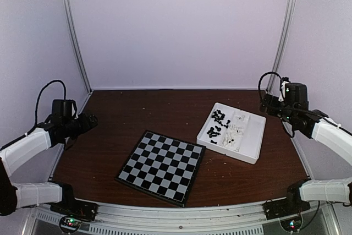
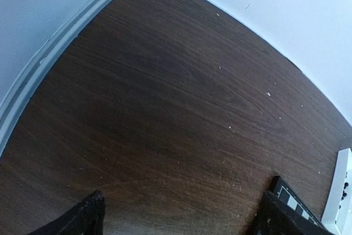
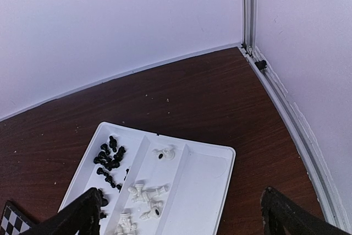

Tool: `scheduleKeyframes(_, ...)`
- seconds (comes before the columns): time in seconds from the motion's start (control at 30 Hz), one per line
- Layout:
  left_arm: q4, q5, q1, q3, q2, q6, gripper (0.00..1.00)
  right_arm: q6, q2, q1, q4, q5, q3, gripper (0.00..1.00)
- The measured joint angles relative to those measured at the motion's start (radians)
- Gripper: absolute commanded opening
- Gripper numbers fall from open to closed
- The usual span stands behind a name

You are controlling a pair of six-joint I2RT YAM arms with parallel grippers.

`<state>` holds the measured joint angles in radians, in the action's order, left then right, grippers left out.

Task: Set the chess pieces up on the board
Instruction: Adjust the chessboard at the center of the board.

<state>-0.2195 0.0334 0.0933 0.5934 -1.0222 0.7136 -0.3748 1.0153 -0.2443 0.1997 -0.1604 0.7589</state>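
Both claws spread wide above the worktop; pieces in the tray, board beside it.

Over the left edge of the worktop [image 1: 126, 114] the left claw [image 1: 88, 120] hangs with fingers [image 2: 88, 218] well apart, nothing between them. Near the far right corner the right claw [image 1: 268, 103] is likewise parted, fingers [image 3: 82, 216] gripping nothing. Flat near the middle of the near edge lies the board [image 1: 160, 166], turned askew. Just beside its far right corner, toward the right edge, sits a white divided tray [image 1: 252, 138]. Inside it the chess pieces: black ones [image 1: 218, 125] heaped in the left compartment, white ones [image 1: 235, 135] in the middle compartment.
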Motion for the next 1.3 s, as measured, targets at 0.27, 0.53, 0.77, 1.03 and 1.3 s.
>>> scheduleKeyframes(0.27,0.031,-0.087,0.0,-0.006,-0.01,-0.001,0.98,-0.003,0.002,0.0,0.0,0.0,0.0,1.0)
scheduleKeyframes(0.53,0.084,-0.248,0.085,-0.031,-0.036,-0.028,0.98,-0.084,0.015,0.045,0.091,0.023,0.005,1.0)
scheduleKeyframes(0.77,-0.036,-0.274,0.254,-0.031,0.021,-0.033,0.98,-0.073,0.086,0.029,0.234,0.172,0.091,1.0)
scheduleKeyframes(1.03,-0.187,-0.266,0.493,-0.042,0.088,-0.006,0.98,-0.041,0.118,-0.282,0.384,0.251,0.121,1.0)
scheduleKeyframes(1.3,-0.234,-0.238,0.78,-0.138,0.181,0.128,0.98,-0.071,0.177,-0.637,0.353,0.309,0.059,1.0)
